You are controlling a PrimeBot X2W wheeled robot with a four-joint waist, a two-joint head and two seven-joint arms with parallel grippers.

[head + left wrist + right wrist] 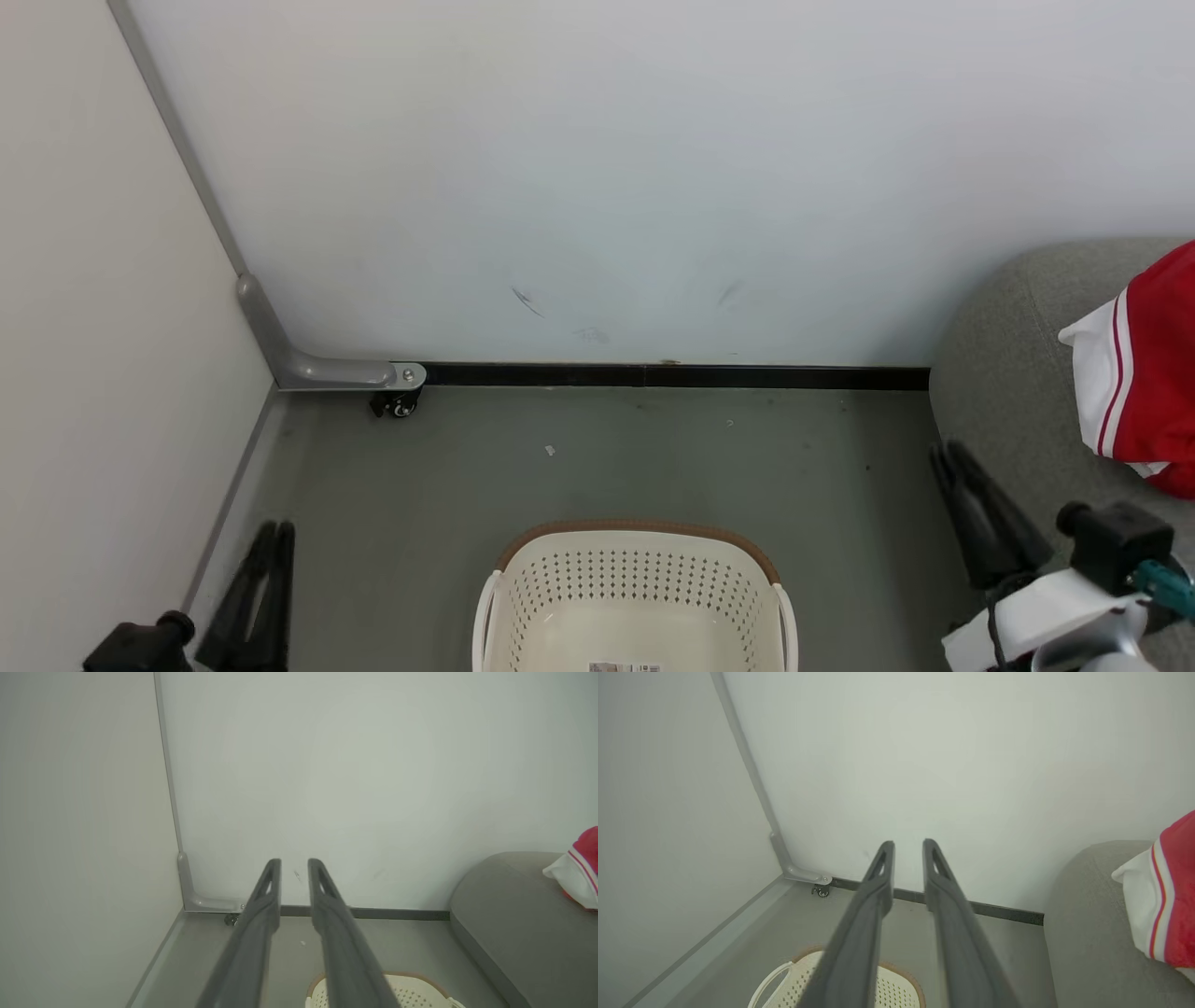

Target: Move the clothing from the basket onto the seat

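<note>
Pale walls (653,168) are met in a corner by a grey floor (560,467), on which the basket (635,529) is set, low and central in the head view, between the left gripper (276,528) and the right gripper (944,450). In the wrist views each claw is seen with its fingers a little apart, and nothing is held between them. Red clothing (1153,364) with white trim is laid on the seat (1008,373), to the right of both claws and much nearer the right one. Its long axis cannot be told, since it is cut off by the picture's edge. No garment is seen in the part of the basket that shows. Any piece left, it is judged, would have to be sought downward, between the two claws.
</note>
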